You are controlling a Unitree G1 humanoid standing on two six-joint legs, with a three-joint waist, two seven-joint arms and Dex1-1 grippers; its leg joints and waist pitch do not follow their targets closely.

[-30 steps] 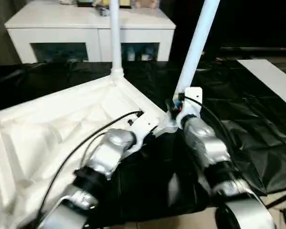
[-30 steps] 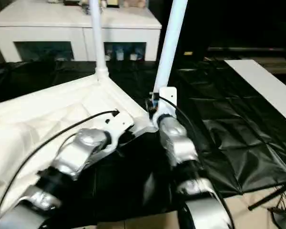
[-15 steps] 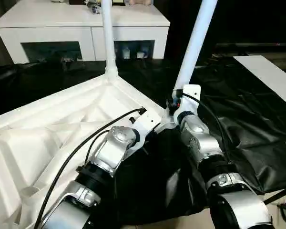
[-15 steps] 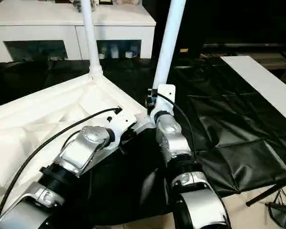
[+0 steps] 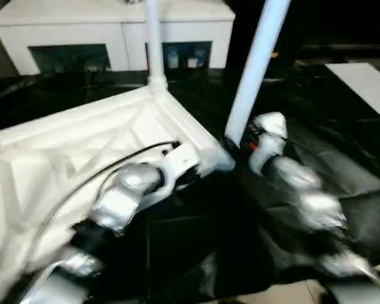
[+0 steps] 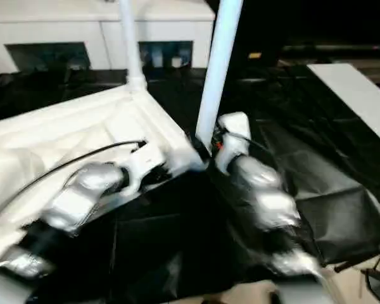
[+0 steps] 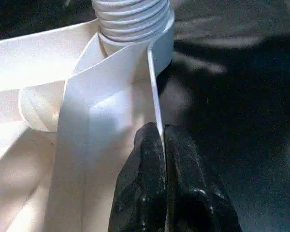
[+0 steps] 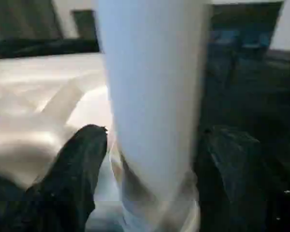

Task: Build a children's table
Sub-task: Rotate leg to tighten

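White plastic makes up the children's table (image 5: 82, 158), which lies upside down on black sheeting (image 5: 342, 158), its ribbed underside facing up and two round legs standing up from it. The left pincer (image 7: 163, 145) is clamped on the thin side wall of the tabletop, its black fingers (image 7: 140, 183) pressed to either face of the wall, just short of the corner socket where a leg's threaded end (image 7: 133, 19) sits. That near leg (image 5: 256, 69) rises right in front of the right pincer (image 8: 154, 145), whose two black fingers (image 8: 77, 164) stand apart on either side of the leg's base without visibly pressing on it. The far leg (image 5: 154, 38) stands upright at the corner beyond the left pincer. Farther behind the pincers is a white cabinet (image 5: 69, 28) with glass-fronted compartments.
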